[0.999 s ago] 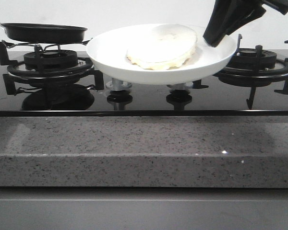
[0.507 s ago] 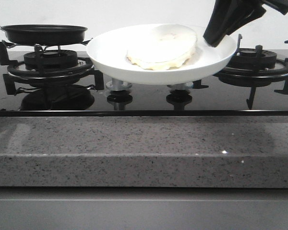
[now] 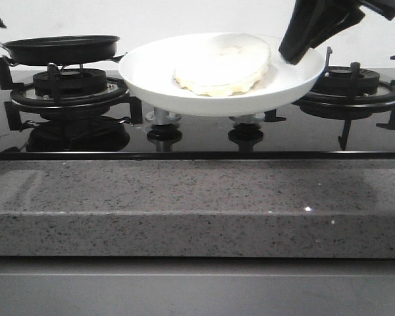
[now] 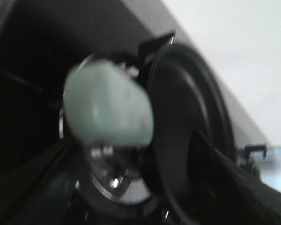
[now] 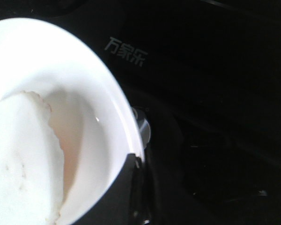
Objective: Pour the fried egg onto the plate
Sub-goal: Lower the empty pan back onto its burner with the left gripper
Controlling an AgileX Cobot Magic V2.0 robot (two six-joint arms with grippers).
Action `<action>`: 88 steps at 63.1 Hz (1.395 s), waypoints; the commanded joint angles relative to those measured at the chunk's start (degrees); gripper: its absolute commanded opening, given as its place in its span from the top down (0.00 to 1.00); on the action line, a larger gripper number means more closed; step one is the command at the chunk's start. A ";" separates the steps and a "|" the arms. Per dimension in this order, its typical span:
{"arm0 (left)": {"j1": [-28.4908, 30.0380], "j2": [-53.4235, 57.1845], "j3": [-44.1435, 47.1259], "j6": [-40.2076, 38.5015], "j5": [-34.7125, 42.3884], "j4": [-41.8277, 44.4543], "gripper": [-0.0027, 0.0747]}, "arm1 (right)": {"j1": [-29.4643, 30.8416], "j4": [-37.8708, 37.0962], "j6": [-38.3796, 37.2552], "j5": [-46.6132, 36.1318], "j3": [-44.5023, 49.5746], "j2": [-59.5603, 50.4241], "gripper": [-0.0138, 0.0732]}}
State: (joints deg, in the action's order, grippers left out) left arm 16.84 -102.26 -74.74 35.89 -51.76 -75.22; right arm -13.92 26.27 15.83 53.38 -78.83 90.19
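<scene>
White egg (image 3: pixel 222 66) lay flat in plate (image 3: pixel 151 76), R gripper (image 3: pixel 296 47) clamped on plate's right rim; pan (image 3: pixel 59 47) sat left, L gripper's grip unclear.

Plate (image 5: pixel 91 101) glossy white, fills much of right wrist view, rim curving in bright arc. Fried egg (image 5: pixel 18 159) lies inside plate, pale cream, wavy edge near plate's inner wall, few faint small marks on its surface. Dark finger (image 5: pixel 114 199) of right gripper touches plate rim at its edge. Just beside rim, outside plate, small shiny grey knob (image 5: pixel 143 126). Beyond plate, black glossy stove top (image 5: pixel 215 93) with white printed characters (image 5: pixel 126 51). Rest too dark to tell.
</scene>
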 commanded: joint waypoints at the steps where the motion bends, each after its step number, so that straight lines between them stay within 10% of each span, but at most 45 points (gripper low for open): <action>1: 0.04 2.77 -1.59 -1.47 -5.79 1.05 0.35 | 0.05 2.54 0.27 -2.13 -1.59 -2.41 0.91; 26: 0.04 3.11 -1.59 -1.47 -11.86 1.36 0.87 | 0.05 2.54 0.27 -2.13 -1.59 -2.41 0.91; 56: -0.86 17.64 0.18 -1.47 -4.90 12.46 0.99 | 0.05 2.54 0.27 -2.13 -1.59 -2.41 0.91; 88: -14.28 53.28 24.27 3.05 28.51 35.53 0.99 | 0.05 2.54 0.27 -2.13 -1.59 -2.41 0.91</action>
State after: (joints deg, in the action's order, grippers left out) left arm 4.89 -54.48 -52.17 38.83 -31.02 -41.76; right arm -13.92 26.27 15.83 53.38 -78.83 90.19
